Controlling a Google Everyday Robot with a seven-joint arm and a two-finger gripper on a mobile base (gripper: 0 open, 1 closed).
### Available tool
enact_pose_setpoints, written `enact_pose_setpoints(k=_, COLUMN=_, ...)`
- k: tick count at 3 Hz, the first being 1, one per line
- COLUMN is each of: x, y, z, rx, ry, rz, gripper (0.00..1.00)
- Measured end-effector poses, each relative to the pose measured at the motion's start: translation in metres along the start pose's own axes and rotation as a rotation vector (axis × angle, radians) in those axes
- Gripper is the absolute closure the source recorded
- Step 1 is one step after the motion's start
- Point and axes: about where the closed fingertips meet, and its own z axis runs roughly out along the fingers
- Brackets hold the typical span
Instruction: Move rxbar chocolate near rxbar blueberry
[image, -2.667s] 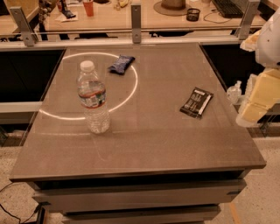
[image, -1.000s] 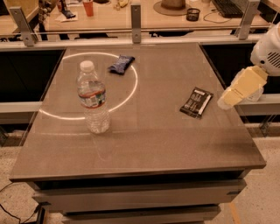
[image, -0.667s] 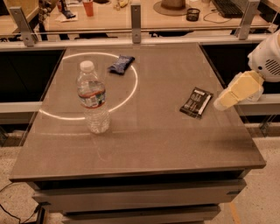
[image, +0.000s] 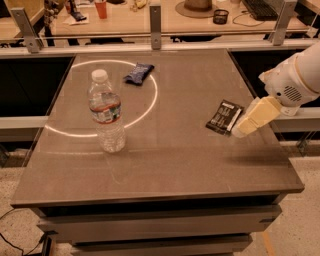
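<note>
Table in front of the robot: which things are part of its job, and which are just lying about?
In the job:
rxbar chocolate, right side of the table
rxbar blueberry, far side, left of centre
gripper, just right of the chocolate bar

Lying about:
water bottle, upright at left

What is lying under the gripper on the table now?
The gripper hangs at the right edge of the table, just right of the rxbar chocolate. Beneath it only the table top shows. The strip of table it covers cannot be seen.
</note>
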Motion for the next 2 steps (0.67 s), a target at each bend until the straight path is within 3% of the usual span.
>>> enact_pose_setpoints(k=1, x=0.0104, y=0.0035, z=0.0330, rx=-0.035, ry=0.021, rz=-0.024, gripper=0.00)
enact_pose_setpoints(k=2, x=0.0104, y=0.0035, z=0.0335, rx=-0.035, ry=0.021, rz=-0.024, gripper=0.00)
